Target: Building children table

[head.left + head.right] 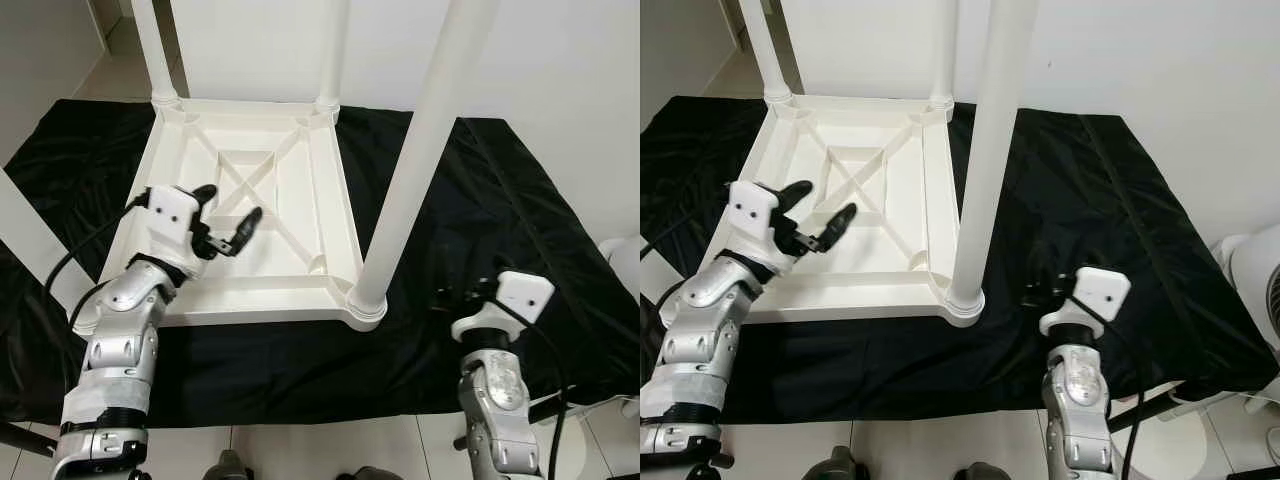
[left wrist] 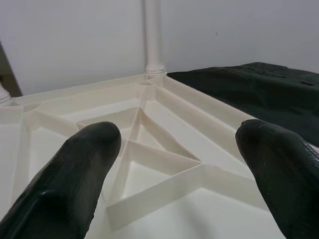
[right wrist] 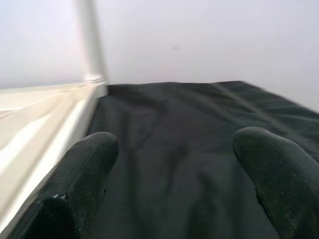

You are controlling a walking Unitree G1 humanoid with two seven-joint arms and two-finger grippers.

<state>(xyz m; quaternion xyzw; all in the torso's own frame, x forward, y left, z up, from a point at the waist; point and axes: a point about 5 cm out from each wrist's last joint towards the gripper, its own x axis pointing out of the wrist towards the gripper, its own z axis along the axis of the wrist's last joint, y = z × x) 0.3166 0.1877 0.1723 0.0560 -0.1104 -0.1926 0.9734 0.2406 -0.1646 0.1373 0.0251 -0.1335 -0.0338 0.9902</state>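
Observation:
A white plastic children's table [image 1: 330,215] lies upside down on a black cloth [image 1: 500,200]. Four white legs stand up from its corners: the far left leg [image 1: 150,50], the far right leg, the near left leg and the near right leg [image 1: 420,150]. My left gripper [image 1: 230,202] hovers open over the near left part of the ribbed underside [image 2: 164,149], with nothing between its fingers. Over the cloth, just right of the near right leg's base [image 1: 365,305], my right gripper [image 3: 174,149] is open and holds nothing.
The table's near left leg crosses the left edge over the cloth. A white appliance [image 1: 1250,270] stands at the right, beyond the cloth. A white wall [image 1: 560,60] runs close behind the table. Pale floor tiles [image 1: 300,445] lie at the near edge.

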